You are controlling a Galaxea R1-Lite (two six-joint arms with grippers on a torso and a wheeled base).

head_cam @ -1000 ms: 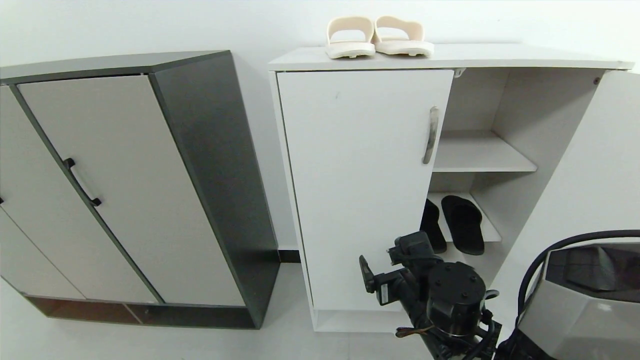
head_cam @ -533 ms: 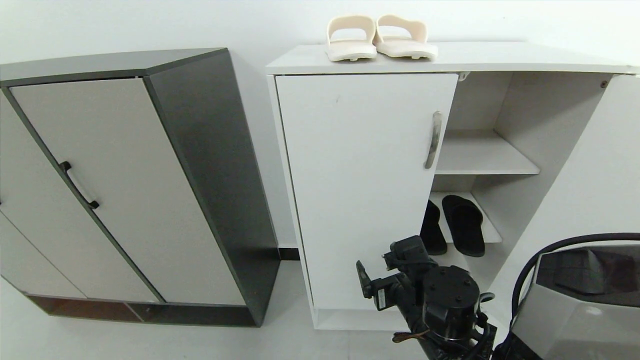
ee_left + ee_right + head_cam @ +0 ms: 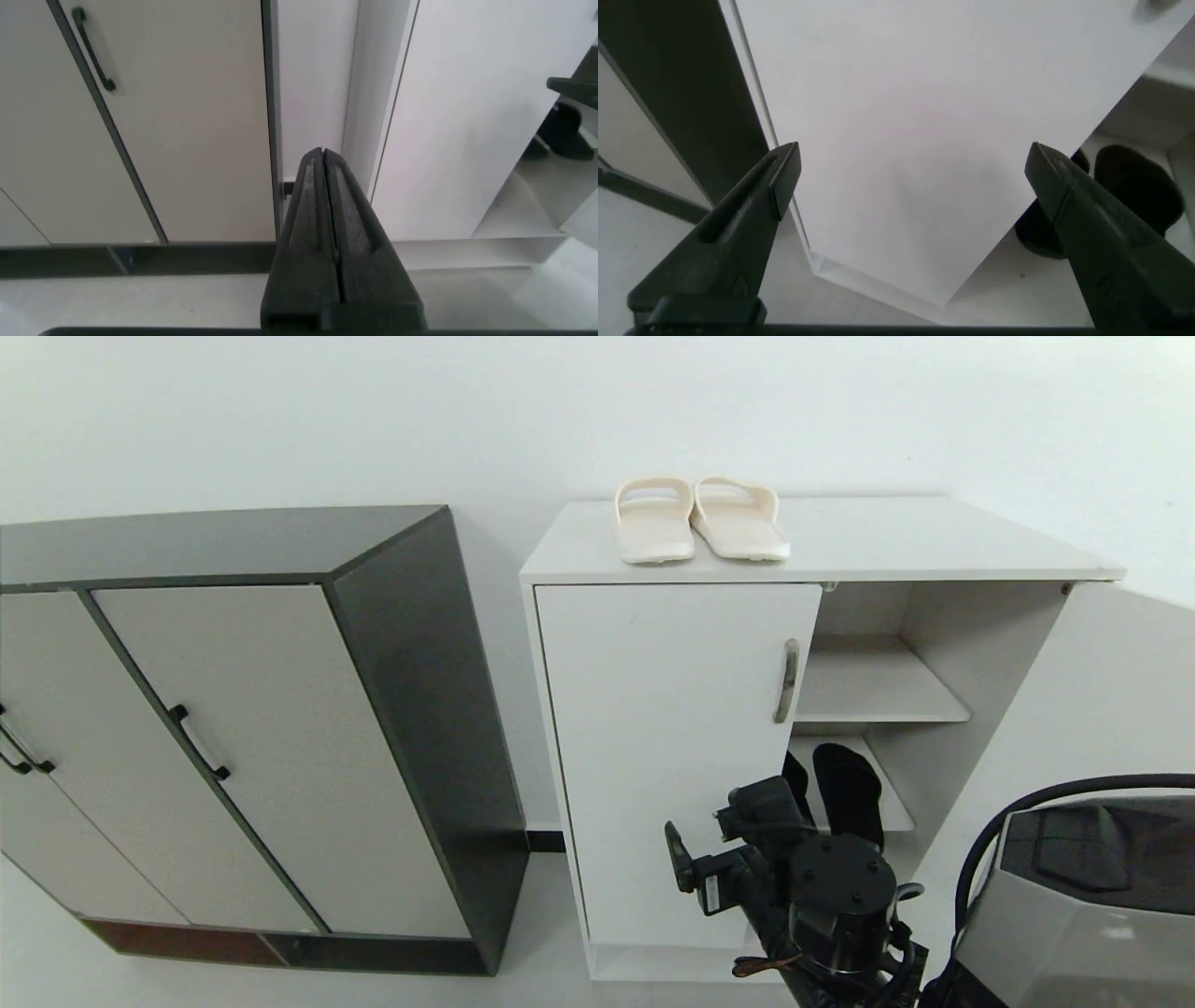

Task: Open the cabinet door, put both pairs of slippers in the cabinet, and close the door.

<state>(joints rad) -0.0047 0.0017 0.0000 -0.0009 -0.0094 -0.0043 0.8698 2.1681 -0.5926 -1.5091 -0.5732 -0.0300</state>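
Note:
A pair of beige slippers (image 3: 700, 518) lies on top of the white cabinet (image 3: 896, 537). Its left door (image 3: 667, 747) is closed and its right door (image 3: 1083, 709) stands swung open. A pair of black slippers (image 3: 848, 789) rests on the lower shelf inside, the upper shelf (image 3: 878, 686) is bare. My right gripper (image 3: 915, 177) is open, low in front of the closed left door, with the black slippers (image 3: 1134, 191) off to one side. My left gripper (image 3: 324, 159) is shut on nothing and faces the gap between the two cabinets.
A dark cabinet (image 3: 411, 663) with grey doors and black handles (image 3: 198, 742) stands left of the white one, a narrow gap between them. Bare floor (image 3: 551, 980) lies in front of both. A white wall (image 3: 467, 420) runs behind.
The whole head picture has shifted downward and shows more wall, so the camera moved. Slippers, doors and the arm in the head view keep their places.

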